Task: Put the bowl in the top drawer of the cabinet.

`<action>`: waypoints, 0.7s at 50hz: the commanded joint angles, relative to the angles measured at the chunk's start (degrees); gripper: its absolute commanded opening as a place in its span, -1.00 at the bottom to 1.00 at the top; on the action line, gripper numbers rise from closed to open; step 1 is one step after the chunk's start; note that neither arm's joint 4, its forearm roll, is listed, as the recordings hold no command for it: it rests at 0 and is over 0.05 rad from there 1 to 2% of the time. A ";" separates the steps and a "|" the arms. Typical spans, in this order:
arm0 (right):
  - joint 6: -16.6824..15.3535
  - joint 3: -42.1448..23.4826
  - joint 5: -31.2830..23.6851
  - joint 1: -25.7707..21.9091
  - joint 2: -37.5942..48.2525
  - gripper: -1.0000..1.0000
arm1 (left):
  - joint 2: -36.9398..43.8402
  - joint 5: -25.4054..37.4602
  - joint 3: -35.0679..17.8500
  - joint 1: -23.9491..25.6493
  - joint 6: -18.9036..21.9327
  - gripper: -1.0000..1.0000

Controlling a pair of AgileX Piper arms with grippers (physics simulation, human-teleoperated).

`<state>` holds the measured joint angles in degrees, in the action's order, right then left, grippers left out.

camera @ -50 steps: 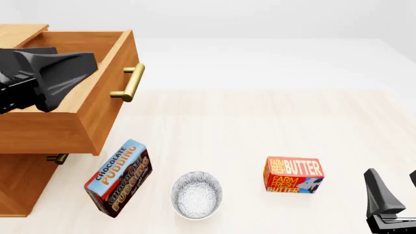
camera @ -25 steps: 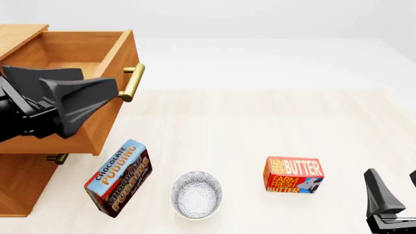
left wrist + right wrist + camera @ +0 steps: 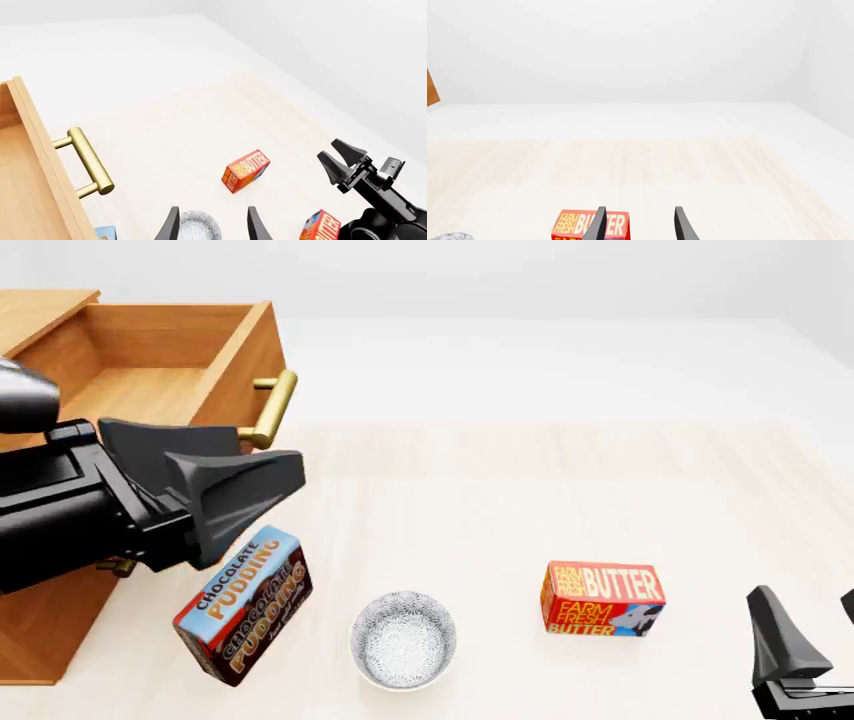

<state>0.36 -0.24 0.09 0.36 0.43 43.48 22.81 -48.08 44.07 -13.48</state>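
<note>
From my left wrist, my left gripper [image 3: 212, 225] hangs spread and empty above the small speckled white ceramic bowl [image 3: 198, 226]; from the front, that bowl [image 3: 402, 639] sits on the pale table [image 3: 534, 490] between the chocolate pudding box [image 3: 243, 604] and red butter box [image 3: 602, 598], the orange-brown wooden top drawer [image 3: 160, 420] pulled out; from my right wrist, my right gripper [image 3: 639, 225] is spread, empty.

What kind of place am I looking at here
Most likely a simulated tabletop test scene, not a real room. A pale wood table stands against blank white surroundings, holding a cabinet with its top drawer open, a bowl, a butter box and a chocolate pudding box.
</note>
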 commanded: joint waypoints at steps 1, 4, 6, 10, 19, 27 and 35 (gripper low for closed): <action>0.00 0.00 0.00 0.01 -0.01 1.00 | 0.86 -1.10 1.42 1.99 -2.71 1.00; 0.01 0.00 0.00 0.01 0.00 1.00 | 1.30 -1.57 2.00 2.04 -3.00 1.00; 0.00 0.00 0.00 -0.01 0.01 1.00 | 1.45 -1.94 2.36 2.25 -3.30 1.00; 0.02 0.00 0.00 -0.01 0.00 1.00 | 1.93 -2.83 3.53 2.66 -4.37 1.00; 0.00 0.00 0.00 0.00 0.00 1.00 | 2.71 -3.81 4.81 3.44 -5.19 1.00; 0.00 0.00 0.00 0.00 0.00 1.00 | 4.22 -5.80 6.58 3.81 -6.46 1.00; 0.00 0.00 0.00 0.00 0.00 1.00 | 6.42 -7.81 8.12 4.01 -7.75 1.00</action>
<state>0.35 -0.24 0.09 0.36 0.43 47.90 17.06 -41.71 47.69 -19.78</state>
